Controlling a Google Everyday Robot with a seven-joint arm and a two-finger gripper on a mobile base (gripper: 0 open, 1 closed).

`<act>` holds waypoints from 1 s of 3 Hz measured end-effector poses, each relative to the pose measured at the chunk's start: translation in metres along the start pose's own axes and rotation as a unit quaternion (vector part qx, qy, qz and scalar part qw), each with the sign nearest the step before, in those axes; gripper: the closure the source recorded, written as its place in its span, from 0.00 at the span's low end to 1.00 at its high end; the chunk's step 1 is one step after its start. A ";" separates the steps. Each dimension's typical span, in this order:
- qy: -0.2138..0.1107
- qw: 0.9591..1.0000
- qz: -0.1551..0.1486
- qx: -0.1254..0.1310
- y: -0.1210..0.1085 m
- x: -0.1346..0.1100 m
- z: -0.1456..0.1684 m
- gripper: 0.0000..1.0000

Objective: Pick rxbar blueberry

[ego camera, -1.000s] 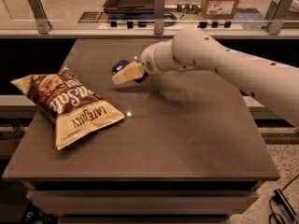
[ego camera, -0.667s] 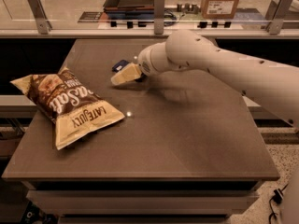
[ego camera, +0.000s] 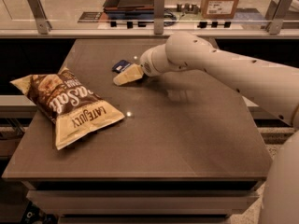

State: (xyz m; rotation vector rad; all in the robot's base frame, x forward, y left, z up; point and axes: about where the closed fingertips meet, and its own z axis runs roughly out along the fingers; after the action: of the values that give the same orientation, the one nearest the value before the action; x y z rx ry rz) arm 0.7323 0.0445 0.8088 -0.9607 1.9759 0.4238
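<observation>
**Inspector:** Where is the target?

**Operator:** The small, flat rxbar blueberry (ego camera: 121, 66) in its dark blue wrapper lies on the far part of the dark brown worktop (ego camera: 187, 134). It is well apart from the large brown-and-cream crinkled chip bag (ego camera: 70, 104) at the left. My cream-coloured end effector (ego camera: 127, 75) sits just beside the bar on its near side, low to the surface. I cannot tell whether it is set wide or set narrow, but it is not holding the bar.

**Inspector:** Risks from here?

**Operator:** In my judgement the bar is thin and slick. A closure could skid over the wrapper or push it toward the far edge. Going lower could scrape the worktop.

**Inspector:** Arm pose?

**Operator:** The smooth white arm (ego camera: 224, 64) reaches in from the right. Its forearm slopes down leftward, and the wrist is low and angled at the surface.
</observation>
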 end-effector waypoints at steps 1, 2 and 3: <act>0.000 1.000 -0.001 -0.002 0.002 0.000 0.001 0.19; 0.000 1.000 -0.001 -0.002 0.003 0.000 0.002 0.41; 0.001 1.000 -0.001 -0.003 0.003 -0.004 0.000 0.65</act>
State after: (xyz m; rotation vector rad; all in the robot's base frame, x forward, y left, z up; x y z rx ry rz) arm 0.7315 0.0478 0.8120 -0.9661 1.9756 0.4276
